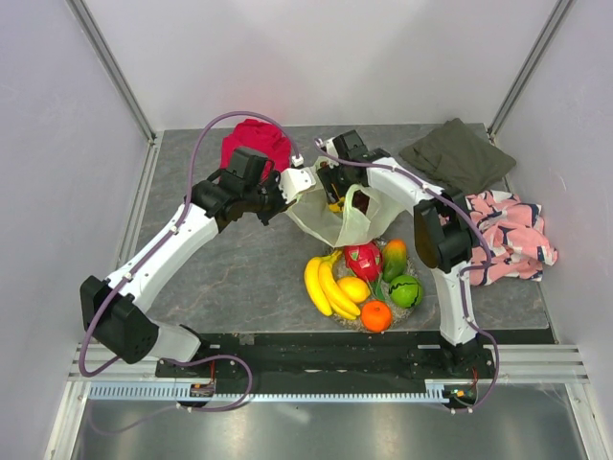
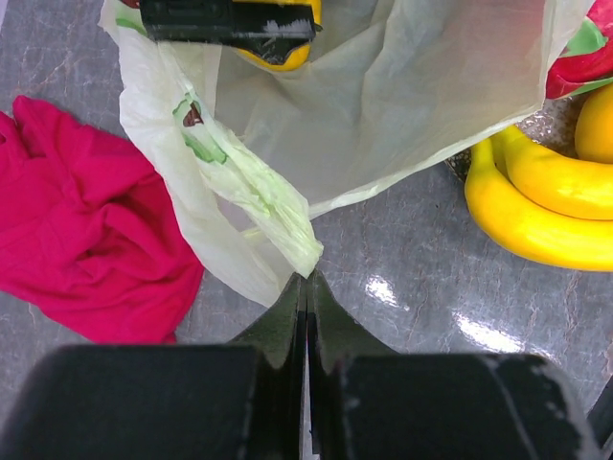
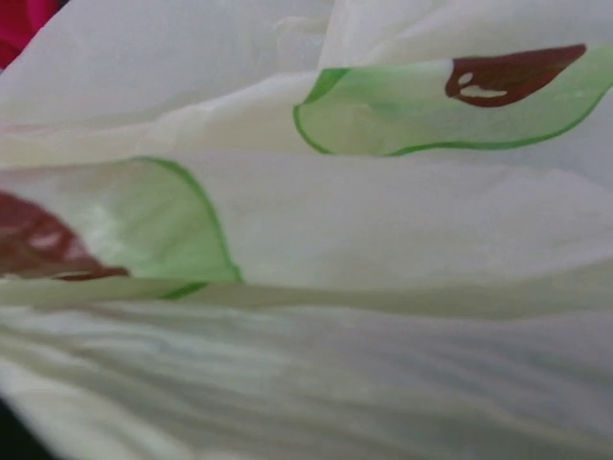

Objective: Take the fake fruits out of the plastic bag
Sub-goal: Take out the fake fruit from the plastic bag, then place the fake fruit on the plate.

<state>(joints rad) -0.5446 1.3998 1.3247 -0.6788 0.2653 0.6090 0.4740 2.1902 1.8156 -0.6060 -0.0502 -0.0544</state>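
The pale plastic bag [image 1: 330,218] stands open at mid table. My left gripper [image 1: 280,195] is shut on the bag's rim [image 2: 305,261], with the jaws pressed together on the film. My right gripper [image 1: 332,190] reaches into the bag's mouth. One of its black fingers [image 2: 225,21] lies against a yellow fruit [image 2: 280,56] inside the bag. The right wrist view shows mostly bag film [image 3: 316,240], with no fingers in sight. The banana bunch [image 1: 326,284], dragon fruit [image 1: 362,259], mango [image 1: 394,256], lemon [image 1: 353,288], orange [image 1: 376,315] and melon [image 1: 405,290] lie together in front of the bag. The grapes are hidden.
A red cloth [image 1: 257,144] lies behind my left gripper and shows in the left wrist view [image 2: 86,240]. An olive cloth [image 1: 458,153] is at the back right. A pink patterned cloth [image 1: 508,235] is at the right. Walls close the table on three sides.
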